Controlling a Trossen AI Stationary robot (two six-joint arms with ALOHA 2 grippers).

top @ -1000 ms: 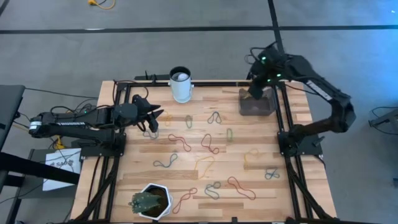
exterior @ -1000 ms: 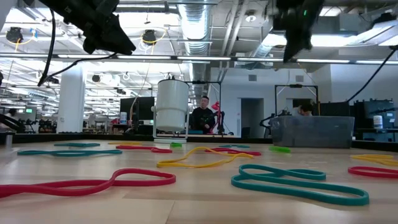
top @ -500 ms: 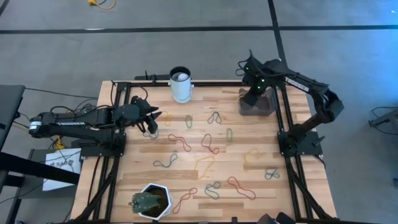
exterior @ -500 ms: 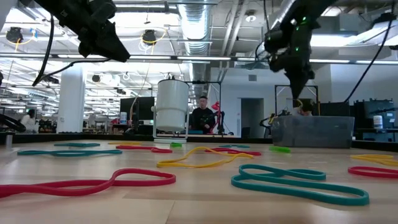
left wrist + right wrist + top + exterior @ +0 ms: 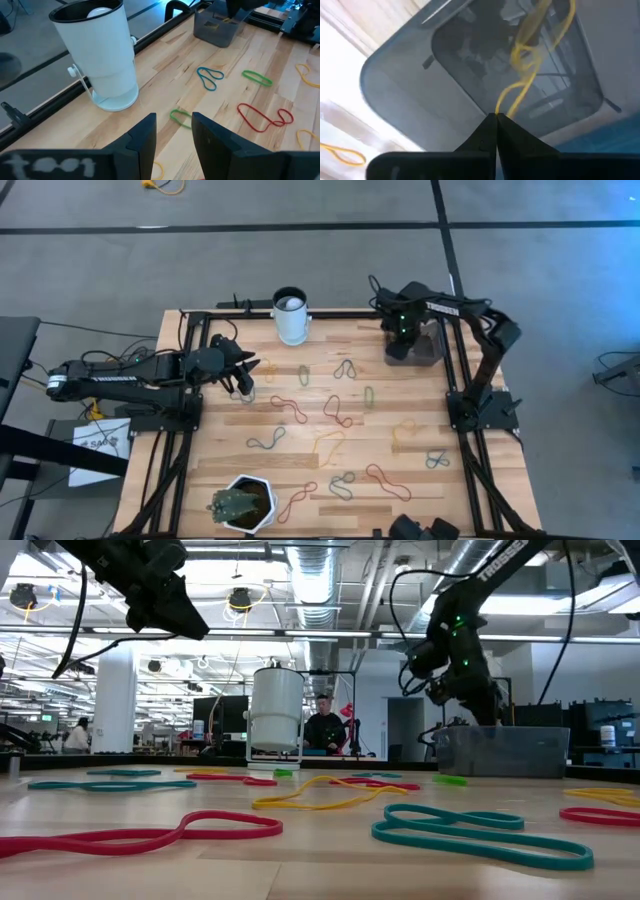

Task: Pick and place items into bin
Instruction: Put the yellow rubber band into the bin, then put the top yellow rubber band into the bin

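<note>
- Far left, we saw the left gripper (image 5: 243, 383) hovering over the light slatted wooden table (image 5: 440, 495), just short of the tall white cylindrical cup (image 5: 291, 318); its two dark fingers (image 5: 145, 137) stood apart with nothing between them.
- From the left wrist view, we spotted a thin green rubber-band loop (image 5: 181, 118) lying on the wood beyond those fingertips, near the cup's foot.
- In the near left corner we had the white hexagonal plant pot (image 5: 245, 503) with its small green plant, a red loop (image 5: 296, 500) lying right beside it.
- Across the middle, we counted bands scattered flat on the boards: a twisted red rubber-band loop (image 5: 289, 409), another red one (image 5: 337, 413), a dark blue-grey loop (image 5: 345, 368), a teal one (image 5: 266, 442), a pale yellowish loop (image 5: 329, 444) and a small green loop (image 5: 369, 394).
- Nearer the front edge, we noted a blue-grey loop (image 5: 343, 485) and a long red loop (image 5: 387, 480), well apart from either arm.
- Right of centre, a faint yellowish loop (image 5: 404, 426) and a blue-grey twist (image 5: 436, 459) lay on the wood.
- Over at the far right corner, we found the small shallow rectangular bin of dark translucent plastic (image 5: 428, 356) resting on the table.
- Above the bin, the right gripper (image 5: 496, 116) was pinched tight on a thin yellow rubber band (image 5: 532, 52), which dangled down into the bin.
- In the low view, we could see that arm bent down behind the bin's wall (image 5: 503, 752), its fingertips hidden there.
</note>
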